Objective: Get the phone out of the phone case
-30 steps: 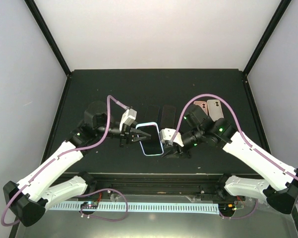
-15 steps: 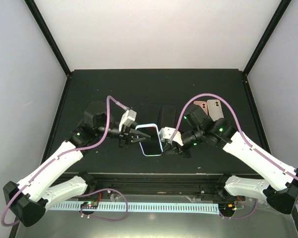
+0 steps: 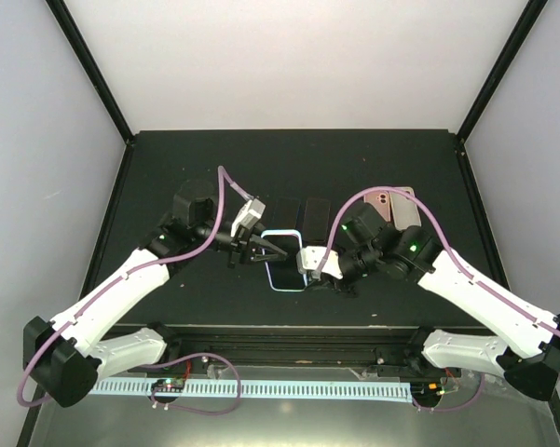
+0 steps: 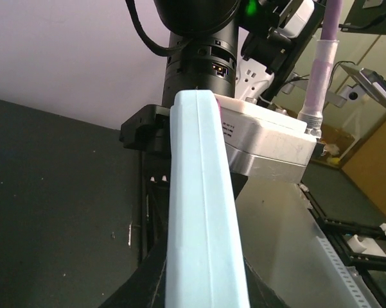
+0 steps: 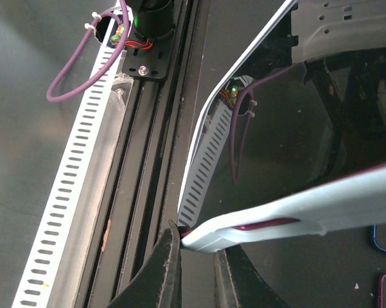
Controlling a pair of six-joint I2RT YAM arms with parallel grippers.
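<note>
Two dark phones (image 3: pixel 317 216) lie just behind; pink phones (image 3: pixel 384 199) peek past the right arm (image 3: pixel 466 279); left gripper (image 3: pixel 261 250) and right gripper (image 5: pixel 194 242) clamp the phone case (image 4: pixel 202 212), lengthwise front-to-back.

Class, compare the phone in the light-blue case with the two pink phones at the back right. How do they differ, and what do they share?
The blue-cased phone has a light-blue rim; the pink phones are pink. The blue-cased phone shows its dark screen; the pink phones show camera lenses. The left pincer and right pincer both grip the blue-cased phone; nothing holds the pink phones. Both are slim rounded rectangles.
</note>
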